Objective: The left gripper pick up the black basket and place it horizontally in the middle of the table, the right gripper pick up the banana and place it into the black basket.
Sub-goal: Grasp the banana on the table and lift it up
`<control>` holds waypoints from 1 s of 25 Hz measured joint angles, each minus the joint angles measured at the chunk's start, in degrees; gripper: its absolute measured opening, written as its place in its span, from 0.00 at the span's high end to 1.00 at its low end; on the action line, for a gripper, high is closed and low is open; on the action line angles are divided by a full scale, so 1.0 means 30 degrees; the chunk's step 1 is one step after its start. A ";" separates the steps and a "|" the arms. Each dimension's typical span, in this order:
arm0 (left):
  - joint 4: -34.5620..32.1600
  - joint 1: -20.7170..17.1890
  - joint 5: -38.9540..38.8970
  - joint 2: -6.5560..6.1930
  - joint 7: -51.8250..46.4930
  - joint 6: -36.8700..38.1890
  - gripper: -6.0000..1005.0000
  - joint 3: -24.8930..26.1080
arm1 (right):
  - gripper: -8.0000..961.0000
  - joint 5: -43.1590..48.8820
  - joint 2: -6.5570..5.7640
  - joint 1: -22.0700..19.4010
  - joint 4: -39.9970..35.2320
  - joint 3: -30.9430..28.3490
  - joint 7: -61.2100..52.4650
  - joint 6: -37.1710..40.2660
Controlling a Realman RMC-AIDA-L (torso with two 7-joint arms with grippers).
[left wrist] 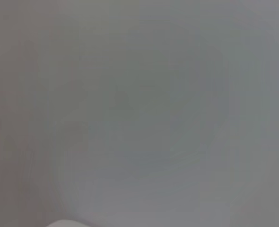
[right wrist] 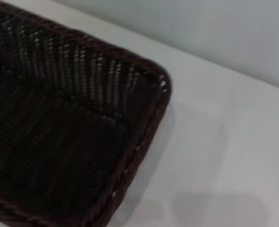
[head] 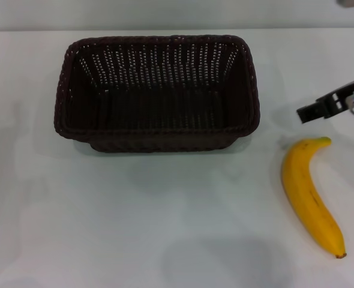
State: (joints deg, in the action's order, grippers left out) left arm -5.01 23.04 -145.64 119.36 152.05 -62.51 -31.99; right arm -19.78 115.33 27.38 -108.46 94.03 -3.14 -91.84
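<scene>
A white worktop (head: 165, 240) fills the head view. On it, toward the far side and roughly central, sits the black basket (head: 158, 91), a large rectangular wicker piece lying lengthwise across the view, upright on its base and empty. In the right wrist view one rounded corner of the basket (right wrist: 59, 132) shows, with its braided rim and slotted wall.

To the basket's right and nearer the robot lies the banana (head: 312, 195), flat on the worktop and well apart from the basket, stem end pointing away from the robot, dark tip toward it.

The right gripper (head: 330, 105) reaches in from the right edge, just beyond the banana's stem and not touching it; only part of it shows, so I cannot tell whether its jaws are apart or together. The left gripper is out of sight (its wrist camera shows only a blank grey surface).

My judgement: the basket is light and stiff, best taken by its rim. The banana is light, smooth and easily bruised, with a curve that could let it roll; a gentle hold across its thick middle looks safest.
</scene>
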 joint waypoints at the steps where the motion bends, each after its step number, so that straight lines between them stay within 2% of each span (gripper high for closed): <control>1: -0.0001 0.0024 0.0004 -0.0001 -0.0001 0.0003 0.22 0.0000 | 0.12 0.0052 0.0007 0.0009 0.0022 0.0268 -0.0232 -0.0009; 8: 0.0003 0.0115 0.0001 -0.0015 -0.0001 0.0010 0.22 0.0029 | 0.12 0.0135 0.0047 -0.0132 0.0255 0.1416 -0.1401 -0.0088; 15: 0.0001 0.0245 0.0037 -0.0056 -0.0002 0.0010 0.22 0.0059 | 0.12 0.0098 0.0081 0.0052 0.1693 0.2479 -0.2671 -0.0702; 25: 0.0000 0.0505 0.0134 -0.0151 -0.0002 0.0211 0.22 -0.0012 | 0.12 -0.0732 0.0201 0.0304 0.3586 0.3482 -0.3540 -0.0157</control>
State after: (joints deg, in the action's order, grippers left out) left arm -5.01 24.55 -145.24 118.90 152.05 -61.88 -32.03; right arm -21.98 115.93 28.29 -97.71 104.48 -13.76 -92.31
